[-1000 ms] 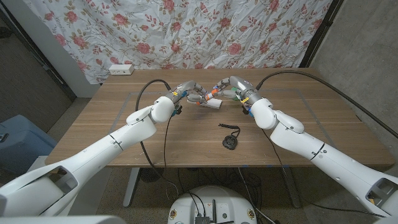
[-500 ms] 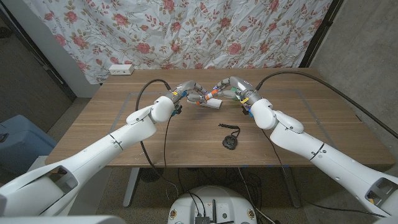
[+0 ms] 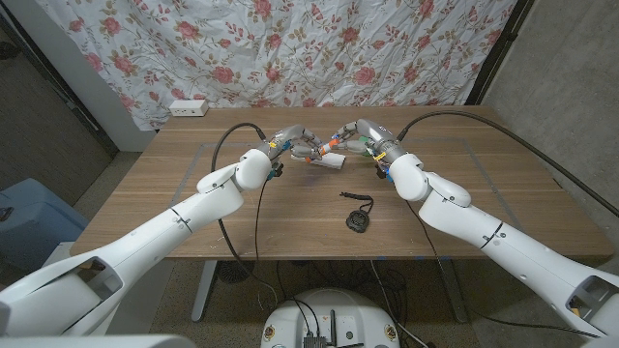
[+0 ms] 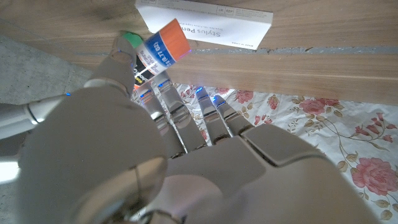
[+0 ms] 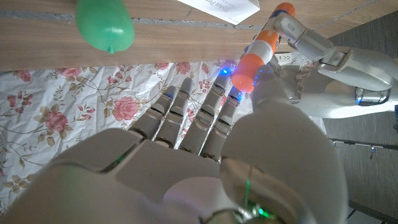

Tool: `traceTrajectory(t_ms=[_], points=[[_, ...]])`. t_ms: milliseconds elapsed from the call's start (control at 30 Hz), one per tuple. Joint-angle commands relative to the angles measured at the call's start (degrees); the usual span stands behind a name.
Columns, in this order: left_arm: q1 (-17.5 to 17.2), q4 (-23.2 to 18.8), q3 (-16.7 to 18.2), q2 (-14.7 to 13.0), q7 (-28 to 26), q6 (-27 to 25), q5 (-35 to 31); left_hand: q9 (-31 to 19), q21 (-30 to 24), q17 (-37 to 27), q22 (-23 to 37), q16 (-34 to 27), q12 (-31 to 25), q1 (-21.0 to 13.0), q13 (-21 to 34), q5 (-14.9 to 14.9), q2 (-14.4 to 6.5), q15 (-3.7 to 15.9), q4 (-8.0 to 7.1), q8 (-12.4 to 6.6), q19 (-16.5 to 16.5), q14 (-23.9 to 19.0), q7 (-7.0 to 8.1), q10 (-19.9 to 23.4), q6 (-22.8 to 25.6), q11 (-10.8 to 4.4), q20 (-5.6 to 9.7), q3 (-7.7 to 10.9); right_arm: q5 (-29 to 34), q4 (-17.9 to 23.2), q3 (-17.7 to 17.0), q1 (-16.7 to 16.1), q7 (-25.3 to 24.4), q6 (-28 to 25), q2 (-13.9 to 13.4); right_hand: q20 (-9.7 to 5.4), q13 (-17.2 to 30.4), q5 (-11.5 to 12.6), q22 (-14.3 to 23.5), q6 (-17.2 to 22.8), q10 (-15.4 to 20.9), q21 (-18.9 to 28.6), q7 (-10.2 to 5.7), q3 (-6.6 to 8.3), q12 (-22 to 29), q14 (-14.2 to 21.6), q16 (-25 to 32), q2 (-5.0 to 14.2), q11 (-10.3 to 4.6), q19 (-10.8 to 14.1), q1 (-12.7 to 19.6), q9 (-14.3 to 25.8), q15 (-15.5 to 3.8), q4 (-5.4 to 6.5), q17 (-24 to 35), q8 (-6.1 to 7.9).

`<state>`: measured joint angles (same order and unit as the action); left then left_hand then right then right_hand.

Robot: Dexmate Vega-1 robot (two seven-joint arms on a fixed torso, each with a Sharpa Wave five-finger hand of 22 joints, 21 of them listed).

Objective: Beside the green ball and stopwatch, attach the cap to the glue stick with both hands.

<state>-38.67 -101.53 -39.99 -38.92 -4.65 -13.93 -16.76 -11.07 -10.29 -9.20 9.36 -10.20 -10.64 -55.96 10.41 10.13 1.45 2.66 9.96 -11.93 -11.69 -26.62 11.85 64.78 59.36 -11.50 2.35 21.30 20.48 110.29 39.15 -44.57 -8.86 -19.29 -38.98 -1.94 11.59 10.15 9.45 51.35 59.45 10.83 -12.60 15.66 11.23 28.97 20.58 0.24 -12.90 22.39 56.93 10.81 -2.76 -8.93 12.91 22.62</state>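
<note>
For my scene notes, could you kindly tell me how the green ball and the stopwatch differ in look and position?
The green ball is bright green and rounded; the stopwatch is black and flattish with a cord. The green ball lies far back by the right robot hand; the stopwatch lies nearer, mid-table, away from both hands. Both rest untouched on the wooden table.

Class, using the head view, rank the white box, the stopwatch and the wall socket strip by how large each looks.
1. Socket strip, though farther off, so unsure.
2. White box.
3. Stopwatch, about the box's size; too close to rank firmly.
</note>
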Motion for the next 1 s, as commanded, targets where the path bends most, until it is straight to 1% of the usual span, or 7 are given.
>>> traceTrajectory(t_ms=[33, 500, 1000], points=[[0.3, 0.4, -0.2, 0.3, -0.1, 0.2, 0.1, -0.2, -0.3, -0.1, 0.1, 0.1, -0.3, 4.0, 0.6, 0.2, -4.6, 6.30, -0.24, -0.28, 0.2, 0.1, -4.58, 1.6, 5.1, -1.12, 2.18, 0.67, -0.4, -0.3, 0.1, 0.0, -0.4, -0.3, 0.3, -0.08, 0.2, 0.4, 0.2, 0.6, -0.2, 0.0, 0.06, -0.18, 0.0, -0.3, 0.2, 0.64, 0.17, -0.1, 0.2, 0.1, -8.01, 0.15, 0.3, 0.02], [0.3, 0.3, -0.3, 0.3, -0.2, 0.1, 0.0, -0.2, -0.2, -0.1, 0.1, 0.1, -0.3, 4.0, 0.6, 0.2, -4.6, 6.25, -0.23, -0.29, 0.2, 0.1, -4.57, 1.7, 5.1, -1.12, 2.20, 0.69, -0.6, -0.7, 0.2, -0.1, -1.0, -0.5, 0.5, -0.04, 0.2, 0.4, 0.2, 0.7, -0.2, 0.0, 0.06, -0.30, 0.0, -0.3, 0.3, 0.67, 0.17, 0.0, 0.1, 0.1, -7.96, 0.17, 0.3, -0.07], [0.0, -0.1, -0.1, 0.3, -0.4, -0.4, 0.0, -0.2, -0.3, -0.1, 0.1, 0.1, -0.2, 4.1, 0.6, 0.2, -4.6, 6.21, -0.23, -0.24, 0.2, 0.1, -4.60, 1.5, 5.0, -1.10, 2.18, 0.71, -0.4, 0.4, 0.3, -1.0, -1.8, -1.5, 0.5, 0.02, 0.2, 0.4, 0.2, 0.8, -0.2, 0.0, 0.07, -0.42, 0.0, -0.3, 0.3, 0.71, 0.18, 0.0, 0.1, 0.1, -7.97, 0.16, 0.3, -0.17]])
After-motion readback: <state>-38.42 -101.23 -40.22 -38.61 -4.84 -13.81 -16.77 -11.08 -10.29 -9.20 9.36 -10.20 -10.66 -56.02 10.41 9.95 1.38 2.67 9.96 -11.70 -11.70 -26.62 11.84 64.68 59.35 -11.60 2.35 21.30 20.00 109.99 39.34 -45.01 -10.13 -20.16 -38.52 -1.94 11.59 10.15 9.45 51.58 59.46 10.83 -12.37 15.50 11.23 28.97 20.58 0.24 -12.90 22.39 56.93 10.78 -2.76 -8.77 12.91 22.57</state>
